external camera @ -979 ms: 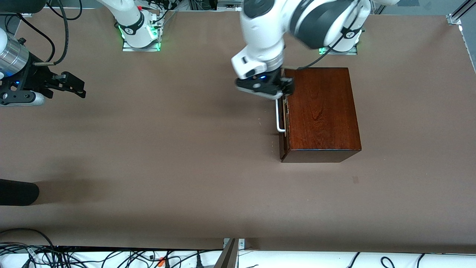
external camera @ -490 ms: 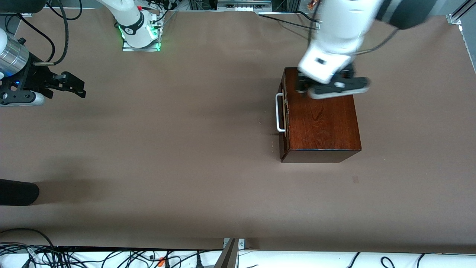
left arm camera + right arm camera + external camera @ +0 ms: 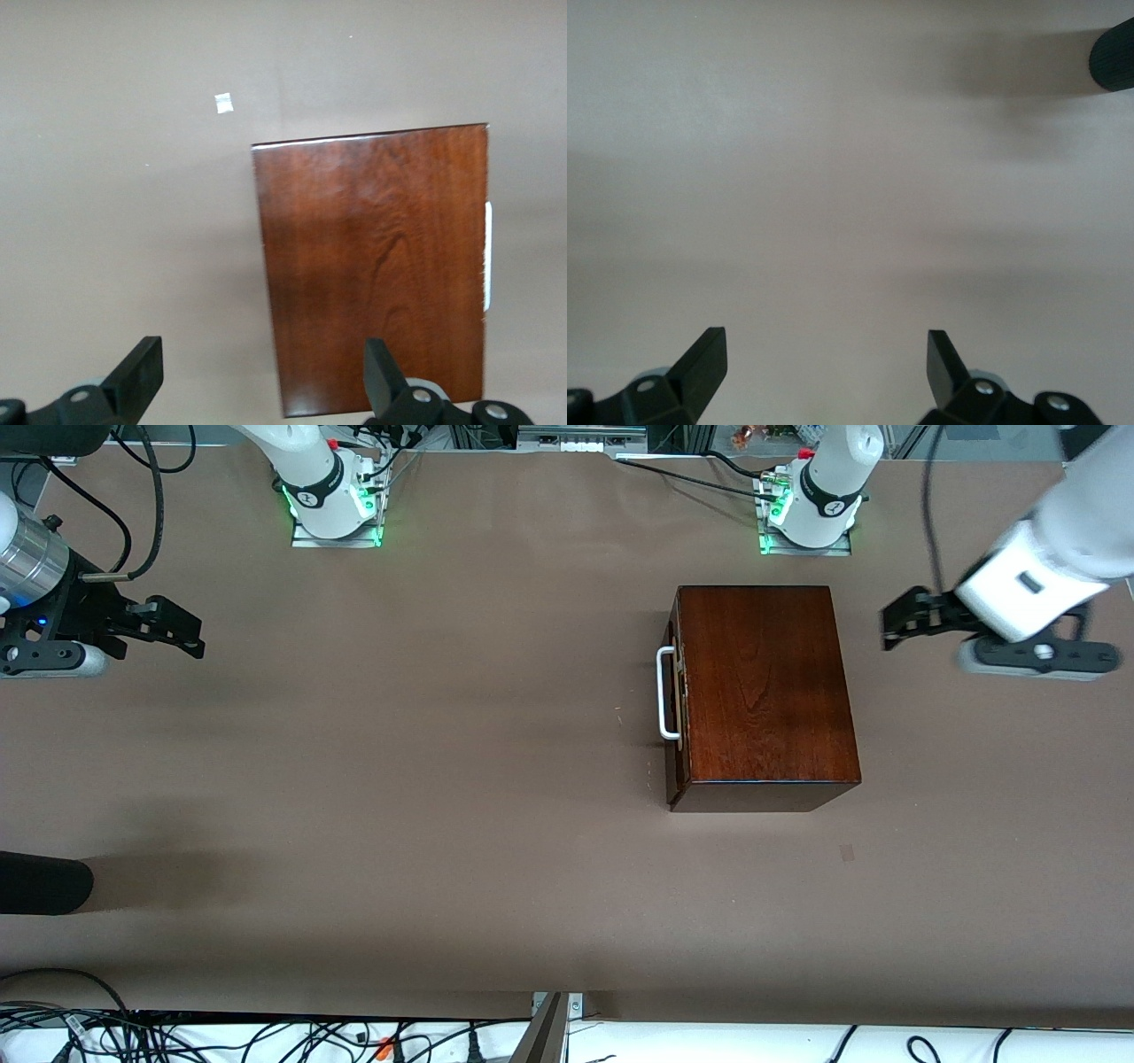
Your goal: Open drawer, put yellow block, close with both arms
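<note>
Drawer (image 3: 677, 695) x1 shut in box (image 3: 762, 691); 2 grippers, left gripper (image 3: 895, 627) + right gripper (image 3: 182, 636), both open, empty.

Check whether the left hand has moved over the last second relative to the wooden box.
Yes. The left hand swept from the drawer's handle across the wooden box to bare table toward the left arm's end, fingers open.
</note>
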